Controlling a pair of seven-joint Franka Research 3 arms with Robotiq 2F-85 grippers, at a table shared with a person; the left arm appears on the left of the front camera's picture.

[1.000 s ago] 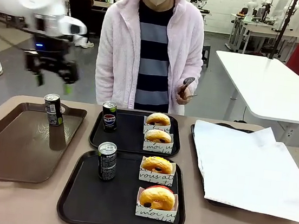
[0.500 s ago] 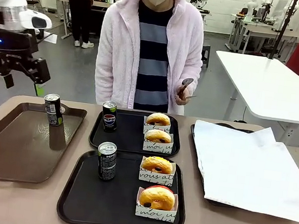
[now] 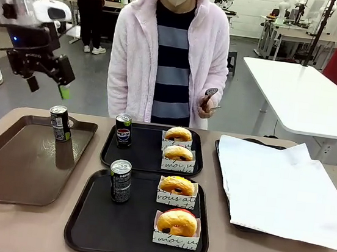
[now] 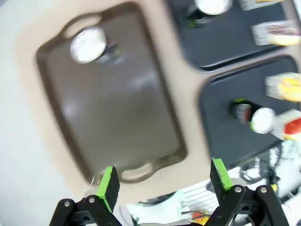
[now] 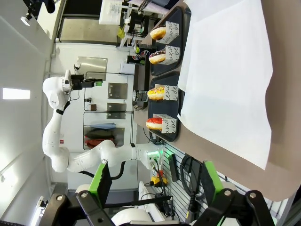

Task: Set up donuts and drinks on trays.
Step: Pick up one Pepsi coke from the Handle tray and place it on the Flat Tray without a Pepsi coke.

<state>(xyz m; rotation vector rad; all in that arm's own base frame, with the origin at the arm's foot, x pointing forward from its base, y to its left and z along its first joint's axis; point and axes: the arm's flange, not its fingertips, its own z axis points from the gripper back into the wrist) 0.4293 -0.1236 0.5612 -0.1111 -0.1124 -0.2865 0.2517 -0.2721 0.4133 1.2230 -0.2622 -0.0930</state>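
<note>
Hanging wide apart and empty, the left gripper [image 3: 48, 87] floats above a smooth brown tray [image 3: 9, 168] holding one slim can [image 3: 60, 123]. The right gripper [image 5: 153, 181] gapes too. Round shiny donuts [image 3: 177, 185] and drinks [image 3: 120, 181] sit on flat black trays [image 3: 91, 227].

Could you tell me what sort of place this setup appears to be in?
Probably a robotics lab staged as a snack counter: a white robot arm's left gripper hangs over a brown tray, black trays hold donuts and cans, and work tables stand behind.
</note>
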